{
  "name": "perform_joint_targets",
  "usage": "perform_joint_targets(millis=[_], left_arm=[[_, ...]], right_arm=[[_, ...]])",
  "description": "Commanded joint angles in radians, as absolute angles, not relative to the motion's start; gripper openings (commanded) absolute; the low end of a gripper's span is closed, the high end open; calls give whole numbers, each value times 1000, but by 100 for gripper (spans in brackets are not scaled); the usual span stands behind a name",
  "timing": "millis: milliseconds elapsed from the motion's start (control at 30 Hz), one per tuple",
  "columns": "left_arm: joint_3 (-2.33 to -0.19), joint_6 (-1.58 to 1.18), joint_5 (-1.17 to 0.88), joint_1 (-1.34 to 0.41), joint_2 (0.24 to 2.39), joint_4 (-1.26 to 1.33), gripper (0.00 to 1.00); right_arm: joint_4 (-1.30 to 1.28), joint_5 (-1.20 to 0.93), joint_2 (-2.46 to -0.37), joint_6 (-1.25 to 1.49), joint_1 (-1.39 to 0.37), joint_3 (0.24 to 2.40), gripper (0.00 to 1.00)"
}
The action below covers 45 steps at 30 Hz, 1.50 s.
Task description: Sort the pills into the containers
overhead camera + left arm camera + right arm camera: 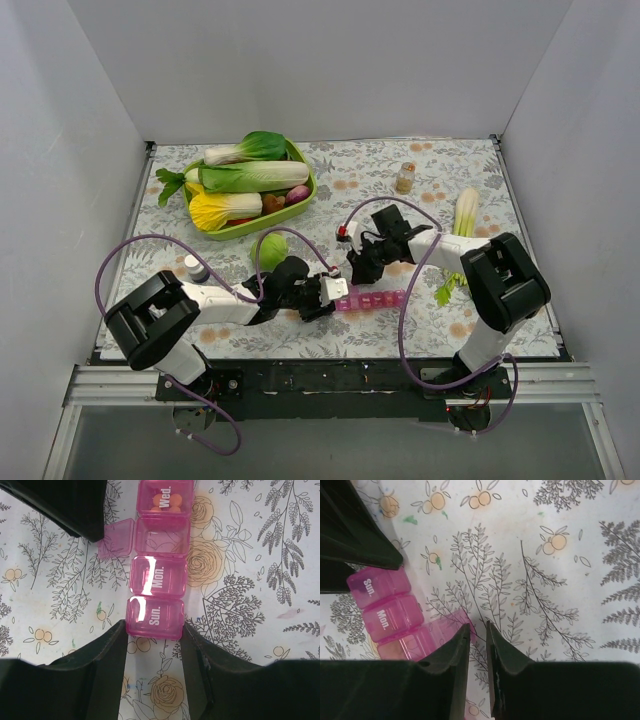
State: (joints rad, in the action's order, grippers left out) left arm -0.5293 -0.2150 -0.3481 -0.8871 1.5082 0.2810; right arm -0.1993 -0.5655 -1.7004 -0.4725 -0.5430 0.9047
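Note:
The pink pill-box strip [372,300] lies on the flowered cloth in front of the arms. In the left wrist view its Sun. cell [155,617] and Mon. cell [159,576] are closed. The following cell [162,536] is open and empty, its lid [116,539] flipped out sideways. The Wed. cell [166,502] holds orange pills under its lid. My left gripper [152,626] is shut on the Sun. end, a finger at each side. My right gripper [477,625] is nearly shut and empty, its tips beside the open lid [451,621]. The small amber-filled bottle [405,177] stands far back right, untouched.
A green oval bowl [305,200] of vegetables stands at the back left, with a small green cabbage [272,250] in front of it. A white bottle [195,268] stands by the left arm. A pale stalk vegetable [465,212] lies at the right. White walls enclose three sides.

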Motion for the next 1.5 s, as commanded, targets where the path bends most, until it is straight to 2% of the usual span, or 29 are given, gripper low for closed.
perform_joint_targets(millis=[0, 33, 67, 133, 167, 267, 300, 333, 467, 500, 600, 633, 700, 733, 800, 933, 1100, 1267, 1467], left_arm=[[-540, -239, -361, -894, 1494, 276, 4], [-538, -261, -342, -894, 1490, 284, 6], [-537, -271, -334, -894, 1482, 285, 11], [-538, -299, -312, -894, 1467, 287, 19], [-541, -305, -308, -894, 1463, 285, 27], [-549, -339, -292, -894, 1451, 272, 41], [-557, -348, -290, -894, 1447, 265, 51], [-560, -357, -284, -894, 1440, 259, 55], [-568, -397, -275, -894, 1408, 242, 67], [-569, -403, -272, -894, 1401, 239, 74], [-568, -442, -265, -888, 1345, 236, 82], [-568, -454, -264, -885, 1330, 235, 88], [-569, -510, -259, -870, 1278, 226, 91], [-575, -537, -258, -861, 1260, 213, 97], [-594, -616, -255, -821, 1203, 183, 98], [-672, -802, -293, -704, 1117, 6, 98], [-681, -752, -229, -670, 999, -178, 98], [-592, -767, -157, -670, 858, -176, 98], [-525, -790, -104, -670, 707, -133, 98]], right_arm=[[-221, -547, -1684, -503, -549, 945, 30], [-238, -560, -1666, -521, -543, 951, 32], [-279, -572, -1628, -541, -537, 959, 42], [-313, -601, -1591, -593, -505, 988, 49], [-334, -610, -1557, -610, -489, 997, 55], [-385, -655, -1510, -658, -433, 1020, 61], [-391, -672, -1500, -664, -417, 1022, 63], [-390, -675, -1493, -670, -393, 1025, 63], [-382, -686, -1479, -652, -333, 1034, 64], [-370, -683, -1477, -640, -319, 1034, 64], [-292, -658, -1465, -556, -264, 1034, 64], [-267, -646, -1463, -529, -235, 1035, 63], [-197, -614, -1460, -457, -191, 1038, 63], [-175, -603, -1454, -439, -183, 1037, 63], [-78, -484, -1453, -352, -175, 1029, 66], [66, -292, -1486, -226, -172, 1031, 81], [202, -131, -1600, -123, -169, 1112, 83], [19, 63, -1865, -8, -167, 1408, 85], [51, 63, -2025, 32, -166, 1534, 86]])
